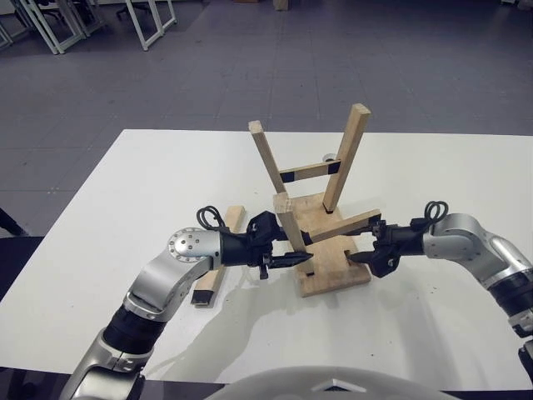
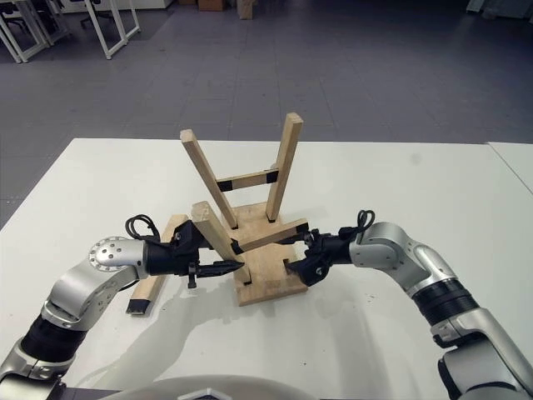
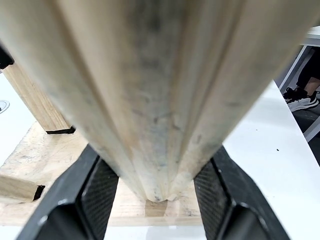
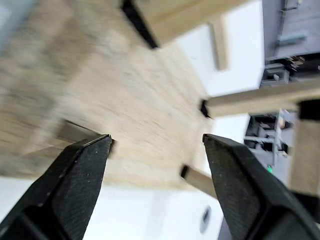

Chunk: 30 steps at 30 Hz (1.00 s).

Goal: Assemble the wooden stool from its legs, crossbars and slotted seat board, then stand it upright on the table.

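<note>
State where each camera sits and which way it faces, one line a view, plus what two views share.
Left eye view: on the head, facing forward and down at the table; both arms show, left gripper and right gripper at the seat board.
Right eye view: beside it, same scene and arms.
Left wrist view: along its own jaws, shut on a leg.
Right wrist view: between its open jaws, at the seat board.
Shared: both wrist views show the seat board.

We see bright, even light from overhead on the white counter (image 1: 433, 183) — the seat board (image 1: 331, 273) casts only a soft, pale shadow beside it. At the left wrist the leg (image 3: 150, 90) is out of focus — at the right wrist the board smears.
</note>
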{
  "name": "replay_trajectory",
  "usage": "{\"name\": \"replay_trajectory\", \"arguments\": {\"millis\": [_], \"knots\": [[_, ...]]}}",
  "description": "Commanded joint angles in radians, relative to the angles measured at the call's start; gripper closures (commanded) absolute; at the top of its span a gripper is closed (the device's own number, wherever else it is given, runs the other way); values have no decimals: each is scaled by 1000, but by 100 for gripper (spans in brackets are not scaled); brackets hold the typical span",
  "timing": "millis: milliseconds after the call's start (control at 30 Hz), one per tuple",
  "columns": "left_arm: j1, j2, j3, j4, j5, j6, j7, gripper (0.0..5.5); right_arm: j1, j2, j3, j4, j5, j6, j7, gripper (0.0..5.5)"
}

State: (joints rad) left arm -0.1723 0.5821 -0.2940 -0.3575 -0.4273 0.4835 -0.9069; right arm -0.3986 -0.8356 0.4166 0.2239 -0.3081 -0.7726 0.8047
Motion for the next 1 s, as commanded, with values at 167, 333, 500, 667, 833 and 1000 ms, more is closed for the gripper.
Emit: {"name": "replay_trajectory", "arguments": {"millis": [167, 333, 500, 667, 833, 1000], "knots": [[-47, 101, -37, 22, 106, 87, 16, 345, 107, -109, -135, -32, 34, 115, 4, 212], [-67, 125, -105, -4, 195, 100, 41, 345, 127, -48, -70, 84, -44, 104, -14, 212], [-19, 134, -123, 13, 234, 87, 73, 345, 131, 74, -19, 75, -32, 155, -7, 212], [25, 102, -136, 1, 231, 63, 115, 345, 175, 97, -9, -21, 8, 211, 24, 212], [62, 116, -146, -15, 256, 28, 131, 345, 199, 95, -11, -98, 42, 261, 56, 212], [61, 113, -177, -5, 283, 30, 138, 345, 216, 98, -11, -125, 39, 283, 58, 212]]}}
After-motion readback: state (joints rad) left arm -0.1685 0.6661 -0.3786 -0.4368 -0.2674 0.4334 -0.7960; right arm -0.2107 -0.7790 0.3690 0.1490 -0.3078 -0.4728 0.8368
